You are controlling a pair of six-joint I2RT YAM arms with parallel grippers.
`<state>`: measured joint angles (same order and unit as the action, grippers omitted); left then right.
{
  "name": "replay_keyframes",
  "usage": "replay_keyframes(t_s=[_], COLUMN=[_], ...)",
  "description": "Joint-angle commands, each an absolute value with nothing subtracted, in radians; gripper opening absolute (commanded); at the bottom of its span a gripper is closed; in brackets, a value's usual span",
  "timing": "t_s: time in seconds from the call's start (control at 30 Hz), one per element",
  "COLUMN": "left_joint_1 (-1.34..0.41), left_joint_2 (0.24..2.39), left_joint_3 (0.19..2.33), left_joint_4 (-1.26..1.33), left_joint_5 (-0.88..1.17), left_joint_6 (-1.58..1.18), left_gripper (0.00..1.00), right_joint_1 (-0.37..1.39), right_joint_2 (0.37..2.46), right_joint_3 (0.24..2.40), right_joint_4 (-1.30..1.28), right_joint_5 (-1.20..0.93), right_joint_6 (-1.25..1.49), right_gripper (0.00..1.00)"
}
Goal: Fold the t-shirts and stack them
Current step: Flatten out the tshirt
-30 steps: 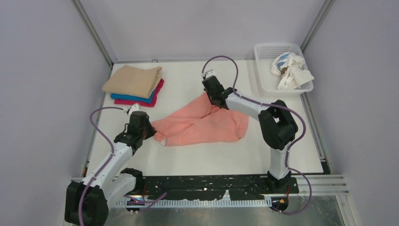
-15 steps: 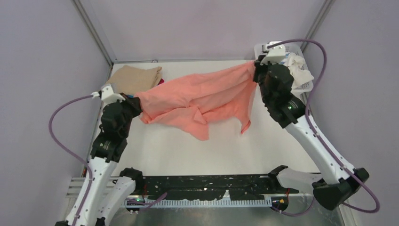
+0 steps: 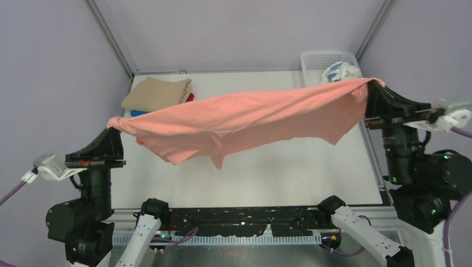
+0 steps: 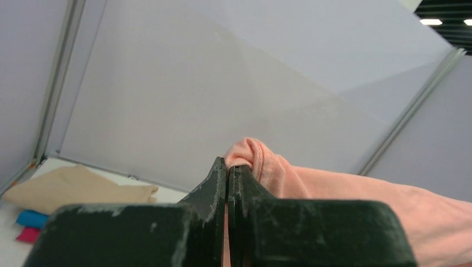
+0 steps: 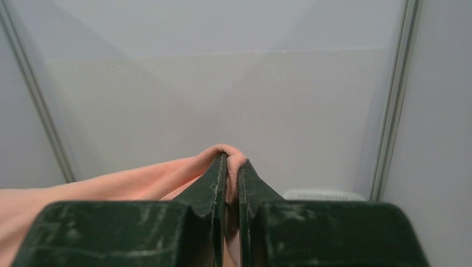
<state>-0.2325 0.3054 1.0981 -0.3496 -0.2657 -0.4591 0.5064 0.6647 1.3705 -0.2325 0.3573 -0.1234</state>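
A second ago the salmon-pink t-shirt [image 3: 245, 119] lay crumpled on the tabletop [image 3: 267, 178]. Now it hangs in the air above it, stretched wide between the two raised arms. The left jaws are pressed shut on one end of the cloth and the right jaws on the other end. The lower edge sags in loose folds. I think it is opened for laying flat, and the folded stack [image 3: 158, 93] waits at the far left
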Motion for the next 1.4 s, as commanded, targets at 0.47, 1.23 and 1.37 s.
replay_keyframes(t_s=[0.47,1.23,1.37], left_joint_1=[-0.227,-0.212,-0.222], left_joint_2=[0.419,1.552,1.402], left_joint_3=[1.056,1.379,1.250], left_joint_4=[-0.262,-0.482,-0.456], left_joint_5=[-0.128,-0.308,-0.208], left_joint_6=[-0.522,-0.536,-0.568], left_gripper=[0.00,1.00,1.00], right_joint_1=[0.501,0.187,0.186], right_joint_2=[0.536,1.370,1.207], right_joint_3=[1.253,1.051,0.964], right_joint_4=[-0.200,0.012,-0.053], right_joint_5=[0.525,0.571,0.412], right_joint_6=[-0.101,0.146,0.252], right_gripper=[0.06,0.95,0.95])
